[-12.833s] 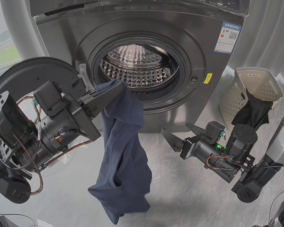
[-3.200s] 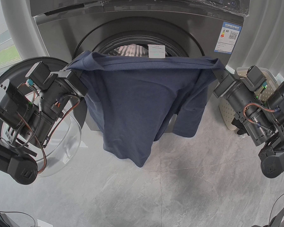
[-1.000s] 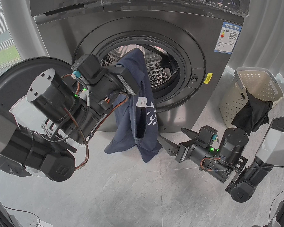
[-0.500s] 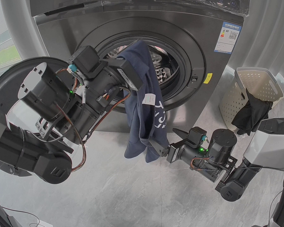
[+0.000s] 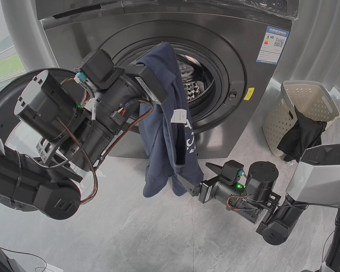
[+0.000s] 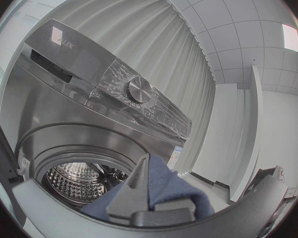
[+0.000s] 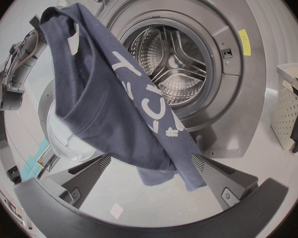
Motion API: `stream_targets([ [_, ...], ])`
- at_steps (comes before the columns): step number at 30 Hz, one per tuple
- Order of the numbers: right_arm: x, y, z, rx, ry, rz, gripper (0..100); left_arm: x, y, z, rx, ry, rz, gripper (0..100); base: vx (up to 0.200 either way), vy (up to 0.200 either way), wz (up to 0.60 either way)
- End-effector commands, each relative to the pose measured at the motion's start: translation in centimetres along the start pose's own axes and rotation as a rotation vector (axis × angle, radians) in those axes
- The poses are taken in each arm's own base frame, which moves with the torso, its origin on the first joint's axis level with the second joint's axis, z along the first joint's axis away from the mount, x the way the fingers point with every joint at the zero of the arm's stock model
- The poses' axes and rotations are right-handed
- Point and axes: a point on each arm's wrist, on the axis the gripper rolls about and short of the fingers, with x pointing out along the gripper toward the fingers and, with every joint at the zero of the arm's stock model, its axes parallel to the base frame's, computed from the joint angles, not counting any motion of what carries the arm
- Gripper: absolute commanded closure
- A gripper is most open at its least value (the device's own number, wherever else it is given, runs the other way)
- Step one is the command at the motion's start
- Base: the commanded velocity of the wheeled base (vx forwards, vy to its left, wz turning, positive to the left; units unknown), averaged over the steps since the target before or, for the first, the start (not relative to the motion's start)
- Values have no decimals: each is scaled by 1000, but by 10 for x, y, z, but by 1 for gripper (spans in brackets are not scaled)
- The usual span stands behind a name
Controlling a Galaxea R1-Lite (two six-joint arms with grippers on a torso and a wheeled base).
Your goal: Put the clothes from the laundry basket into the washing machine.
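**Navy shirt hanging before the open drum**

The left end effector (image 6: 149, 164) is clamping the top of a navy T-shirt (image 5: 166, 133) and holding it up in front of the washing machine's (image 5: 230, 50) open drum (image 5: 194, 84). The cloth is hanging down toward the floor. The right end effector (image 7: 150, 164) is sitting low with its fingers spread wide at the shirt's lower hem, gripping nothing. A black garment (image 5: 302, 136) is draping over the rim of the laundry basket (image 5: 309, 99) beside the machine.
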Motion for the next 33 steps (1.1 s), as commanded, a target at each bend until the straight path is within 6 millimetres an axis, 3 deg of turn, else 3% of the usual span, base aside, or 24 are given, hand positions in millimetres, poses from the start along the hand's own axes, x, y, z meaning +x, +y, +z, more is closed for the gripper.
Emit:
stream_targets([
  [1,-16,8,2,-11,25,20,0,0,-1,1,-2,0,-4,100,0,0,0],
  [6,-2,7,6,-10,-18,19,0,-1,-4,1,-7,1,-15,100,0,0,0],
  [12,32,-16,-7,-10,-49,-26,0,-4,-13,9,-21,-19,-39,100,0,0,0],
  [23,47,-18,-2,-20,-98,-4,0,-12,-18,17,-30,-14,-52,100,0,0,0],
  [27,43,-13,-3,-17,-85,5,0,-12,-14,15,-23,-8,-38,100,0,0,0],
  [33,8,7,-11,-19,18,42,0,-9,-5,9,-8,9,-15,100,0,0,0],
])
